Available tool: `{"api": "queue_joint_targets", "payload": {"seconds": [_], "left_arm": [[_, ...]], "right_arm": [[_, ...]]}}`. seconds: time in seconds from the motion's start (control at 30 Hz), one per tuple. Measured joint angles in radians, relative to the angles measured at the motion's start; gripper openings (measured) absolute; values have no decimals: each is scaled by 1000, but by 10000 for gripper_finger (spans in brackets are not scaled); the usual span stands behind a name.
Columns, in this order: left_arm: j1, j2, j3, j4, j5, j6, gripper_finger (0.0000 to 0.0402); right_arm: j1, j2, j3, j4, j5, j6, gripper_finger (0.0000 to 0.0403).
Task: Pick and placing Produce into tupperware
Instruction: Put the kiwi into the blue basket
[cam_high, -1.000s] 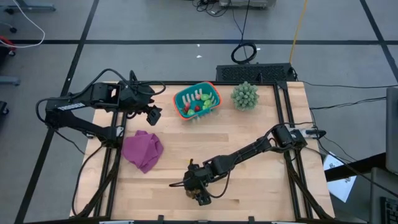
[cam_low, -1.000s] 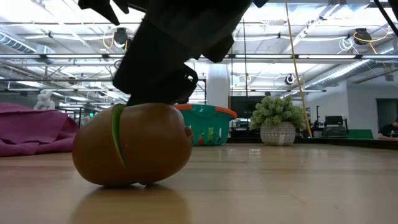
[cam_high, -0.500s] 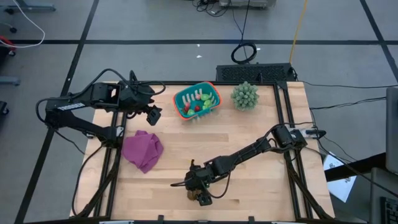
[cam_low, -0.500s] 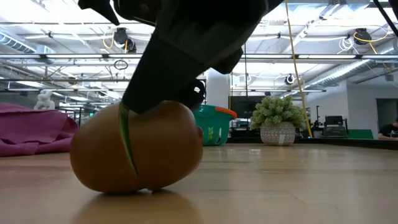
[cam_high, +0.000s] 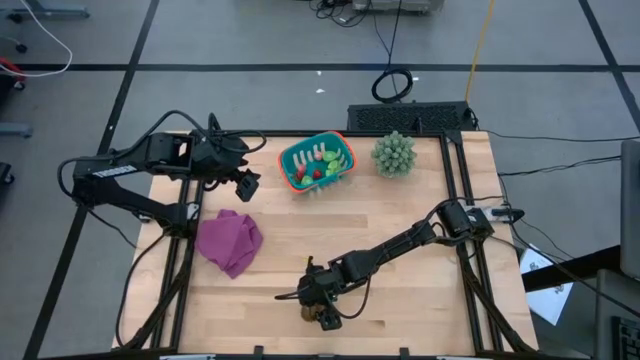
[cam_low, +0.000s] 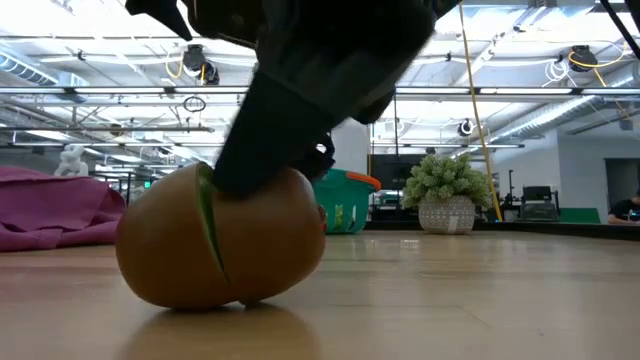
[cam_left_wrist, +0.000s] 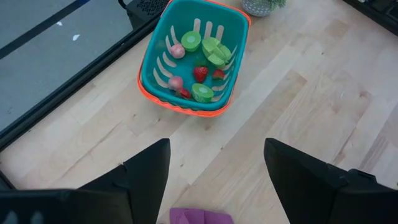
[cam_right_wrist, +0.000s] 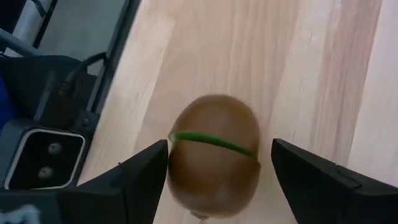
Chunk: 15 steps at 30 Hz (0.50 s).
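1 brown oval (cam_right_wrist: 214, 154), long axis level w/ table.

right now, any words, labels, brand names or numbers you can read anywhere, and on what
None can be read.
Left arm: pale lettering along its link in the high view, too small to read.
Teal basket, brown fruit, purple cloth, potted plant: no text visible.
Room behind the table: no readable signs.

Pale wooden table (cam_high: 400, 215), planked and matt; glossy teal plastic basket (cam_left_wrist: 155, 74); smooth brown kiwi (cam_right_wrist: 214, 152); soft purple cloth (cam_high: 228, 240).
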<state>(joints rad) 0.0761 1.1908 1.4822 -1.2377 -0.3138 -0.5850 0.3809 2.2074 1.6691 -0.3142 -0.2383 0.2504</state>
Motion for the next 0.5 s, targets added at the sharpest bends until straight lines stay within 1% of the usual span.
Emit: {"api": "queue_joint_targets", "payload": {"seconds": [0.23, 0.5], "left_arm": [[0, 0, 0, 0, 0, 0, 269], [0, 0, 0, 0, 0, 0, 269]], "right_arm": [[0, 0, -51, 19, 0, 26, 265], [-1, 0, -52, 65, -1, 20, 255]]}}
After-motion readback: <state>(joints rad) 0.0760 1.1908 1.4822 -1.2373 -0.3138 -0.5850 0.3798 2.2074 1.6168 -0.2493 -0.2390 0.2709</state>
